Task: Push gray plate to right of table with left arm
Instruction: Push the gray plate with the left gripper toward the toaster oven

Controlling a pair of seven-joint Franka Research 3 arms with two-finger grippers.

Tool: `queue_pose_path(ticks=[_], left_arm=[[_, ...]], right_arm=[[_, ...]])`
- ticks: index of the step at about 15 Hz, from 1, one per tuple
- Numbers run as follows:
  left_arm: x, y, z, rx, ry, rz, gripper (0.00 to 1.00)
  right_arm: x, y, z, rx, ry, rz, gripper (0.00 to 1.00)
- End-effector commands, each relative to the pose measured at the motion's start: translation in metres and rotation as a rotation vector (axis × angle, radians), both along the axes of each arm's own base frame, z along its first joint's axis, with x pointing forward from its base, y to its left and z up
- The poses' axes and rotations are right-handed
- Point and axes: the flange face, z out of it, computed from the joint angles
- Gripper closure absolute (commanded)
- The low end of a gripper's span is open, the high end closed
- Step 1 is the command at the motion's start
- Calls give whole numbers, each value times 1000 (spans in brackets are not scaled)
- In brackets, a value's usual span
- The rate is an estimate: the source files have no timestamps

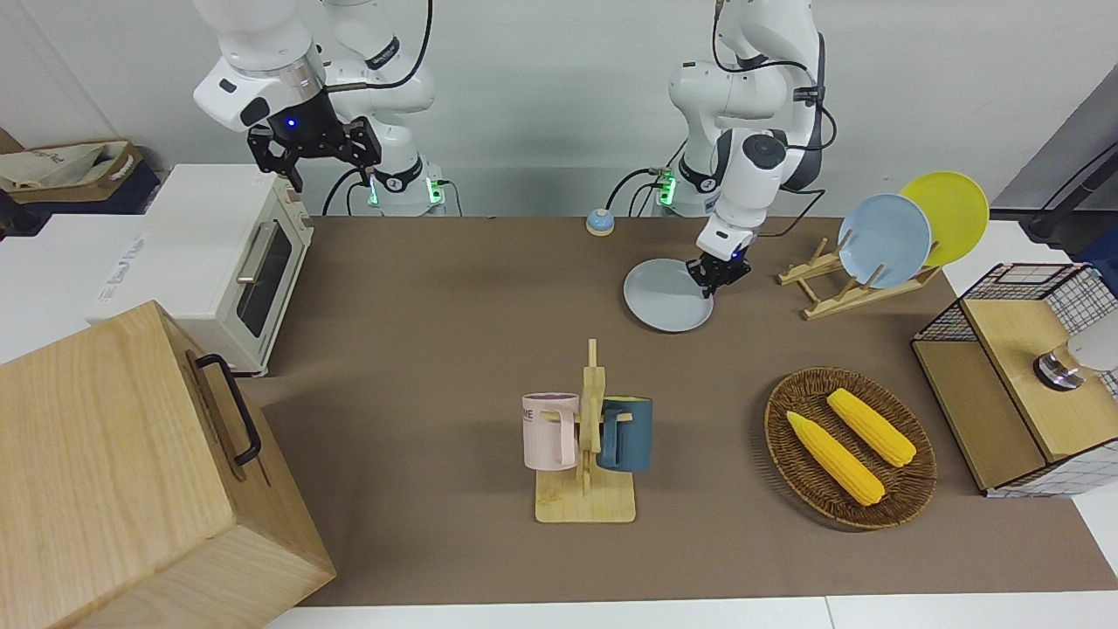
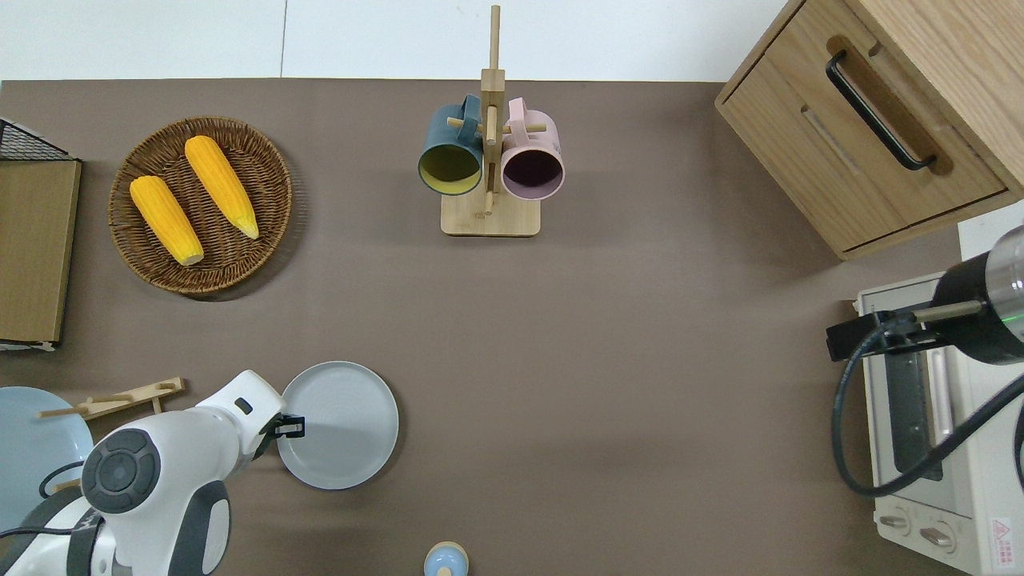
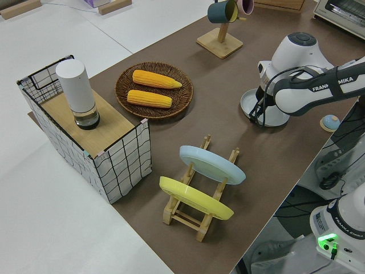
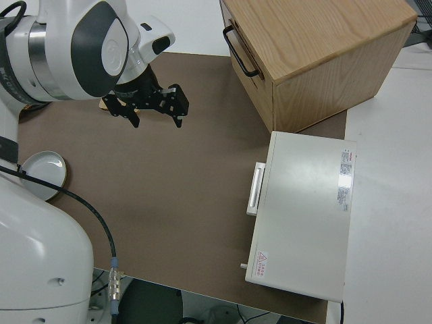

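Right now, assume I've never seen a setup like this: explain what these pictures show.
Two white robot arms stand at a brown table, filmed at one moment from across the table, from straight above, and from each end. The left gripper sits low at the rim of the gray plate, on the side toward its own end of the table, closed on it; it holds the plate. The right arm is parked. Also on the table: a mug stand, a basket of corn, a plate rack, a toaster oven and a wooden cabinet.
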Motion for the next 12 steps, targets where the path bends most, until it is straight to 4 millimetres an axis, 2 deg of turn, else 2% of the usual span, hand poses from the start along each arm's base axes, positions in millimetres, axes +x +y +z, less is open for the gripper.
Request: queue_pose_path(ticks=[1, 12], left_arm=[[-1, -35, -12, 3, 16, 6, 1000], [-10, -118, -8, -32, 15, 27, 1000]], right_arm=[[-3, -2, 4, 2, 4, -15, 17], [-3, -2, 4, 1, 4, -17, 17]])
